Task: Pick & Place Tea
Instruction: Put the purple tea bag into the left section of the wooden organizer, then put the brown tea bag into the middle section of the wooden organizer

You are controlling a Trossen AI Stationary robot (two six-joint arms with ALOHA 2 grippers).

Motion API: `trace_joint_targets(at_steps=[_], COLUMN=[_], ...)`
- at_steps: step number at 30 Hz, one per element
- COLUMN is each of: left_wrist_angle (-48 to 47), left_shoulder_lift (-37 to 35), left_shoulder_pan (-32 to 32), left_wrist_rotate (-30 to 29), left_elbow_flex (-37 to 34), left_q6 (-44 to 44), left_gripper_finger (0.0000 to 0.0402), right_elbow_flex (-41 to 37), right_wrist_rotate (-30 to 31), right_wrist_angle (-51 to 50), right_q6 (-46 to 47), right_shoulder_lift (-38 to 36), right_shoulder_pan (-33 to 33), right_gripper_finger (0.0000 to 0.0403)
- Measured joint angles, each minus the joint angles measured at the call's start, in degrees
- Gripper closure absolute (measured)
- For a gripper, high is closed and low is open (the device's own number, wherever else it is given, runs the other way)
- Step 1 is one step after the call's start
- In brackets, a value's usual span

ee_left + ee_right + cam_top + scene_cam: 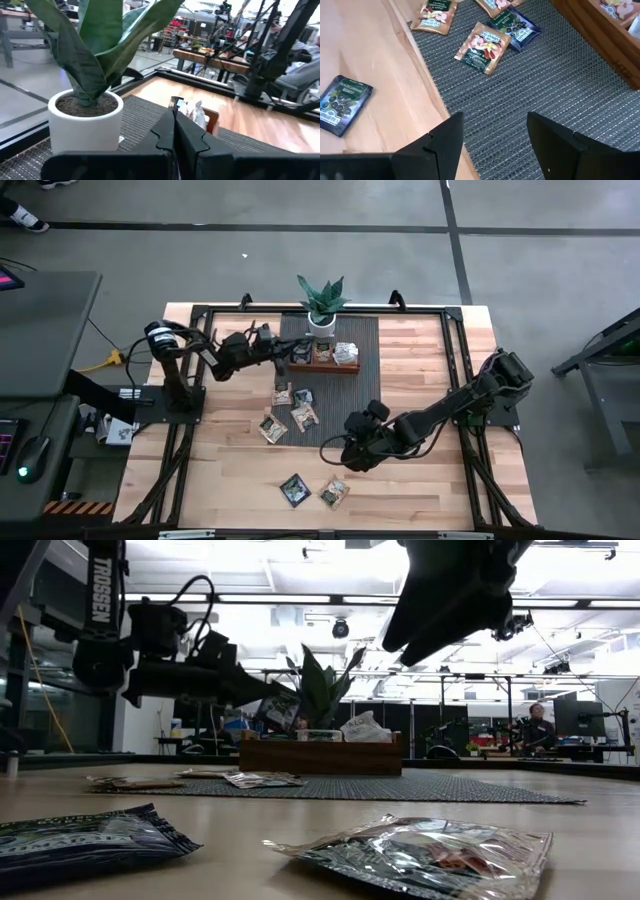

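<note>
Tea sachets lie flat and scattered: several on the dark mat (303, 415), (482, 47), and two on the wood near the front edge (294, 489), (334, 493). More stand in the brown wooden tray (318, 366) beside the potted plant (322, 305). My left gripper (287, 352) is level at the tray's left end, shut on a dark sachet (281, 710). My right gripper (495, 135) hangs open, tilted down over the mat's near edge, with nothing between its fingers. My left gripper pinches the dark sachet between its two shut fingers, coming level from the table's left. A thin edge of the sachet (176, 102) sticks out past the fingertips. The sachet is lifted clear, held above the tray's left end.
The white pot (85, 122) stands just behind the tray, its leaves reaching over my left gripper. A black frame (455, 370) runs round the table. Bare wood lies right of the mat (420, 370). A person sits far off in the room (540, 725).
</note>
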Motion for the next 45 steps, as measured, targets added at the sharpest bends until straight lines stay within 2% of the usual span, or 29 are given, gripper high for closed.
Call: trace_joint_targets(at_steps=[6,13,30,34,41,45], left_wrist_angle=[-1.7,-3.9,-6.6,-6.6,-6.6,-6.6], left_shoulder_lift=[2.1,2.1,2.1,2.1,2.1,2.1], left_shoulder_pan=[0.0,0.0,0.0,0.0,0.0,0.0], left_wrist_rotate=[-0.2,-3.2,-3.0,-3.0,-2.7,-1.7], left_elbow_flex=[2.2,2.4,2.3,2.3,2.3,2.3], left_q6=[-1.1,-1.7,-1.9,-1.5,-1.5,-1.5], left_gripper_finger=[0.0401,0.0401,0.0397,0.0368,0.0278,0.0242], right_elbow_flex=[0.0,0.0,0.0,0.0,0.0,0.0], right_wrist_rotate=[-0.5,-1.1,-1.2,-1.4,-1.7,-1.7], right_wrist_angle=[0.3,0.3,0.4,0.5,0.9,0.9], right_q6=[-0.3,-0.7,-1.1,-1.0,-0.9,-0.9], right_shoulder_lift=[0.0,0.0,0.0,0.0,0.0,0.0], right_shoulder_pan=[0.0,0.0,0.0,0.0,0.0,0.0], right_gripper_finger=[0.0191,0.0192,0.0194,0.0194,0.0194,0.0194])
